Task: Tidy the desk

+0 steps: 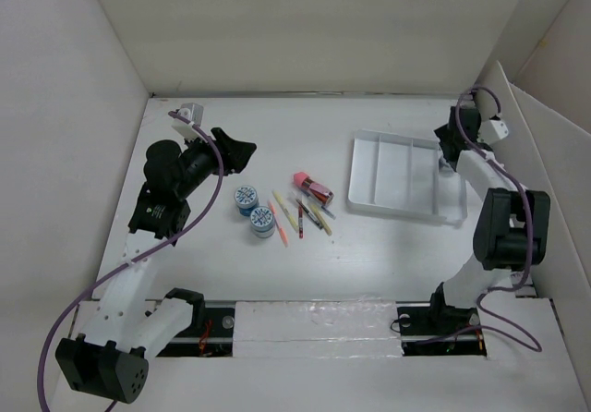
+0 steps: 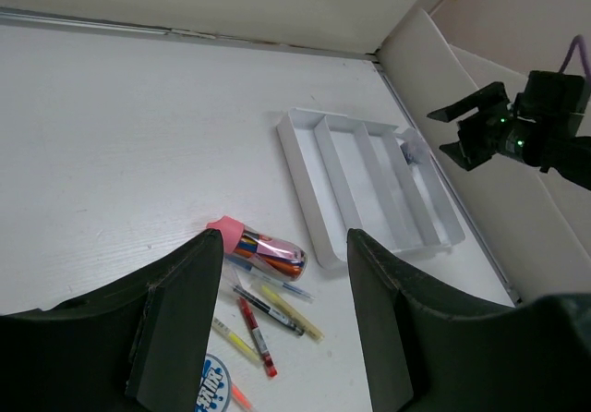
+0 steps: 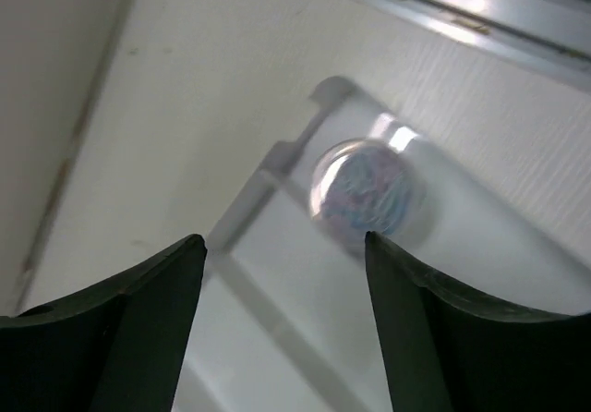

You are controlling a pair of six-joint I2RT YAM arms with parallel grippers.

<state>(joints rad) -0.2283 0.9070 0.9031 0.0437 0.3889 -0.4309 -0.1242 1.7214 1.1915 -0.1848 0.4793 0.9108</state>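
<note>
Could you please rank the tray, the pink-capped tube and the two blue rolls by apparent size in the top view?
1. Tray
2. Pink-capped tube, far roll, near roll: too alike to rank.

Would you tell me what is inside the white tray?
One small round clear-grey tub sits in a corner of the tray; the other compartments look bare. From above, the right arm hides that corner.

Bright, even light washes the white worktop [image 1: 369, 255]; shadows are faint and soft. The right wrist view is blurred, with glare on the rail [image 3: 480, 15] at its top.
</note>
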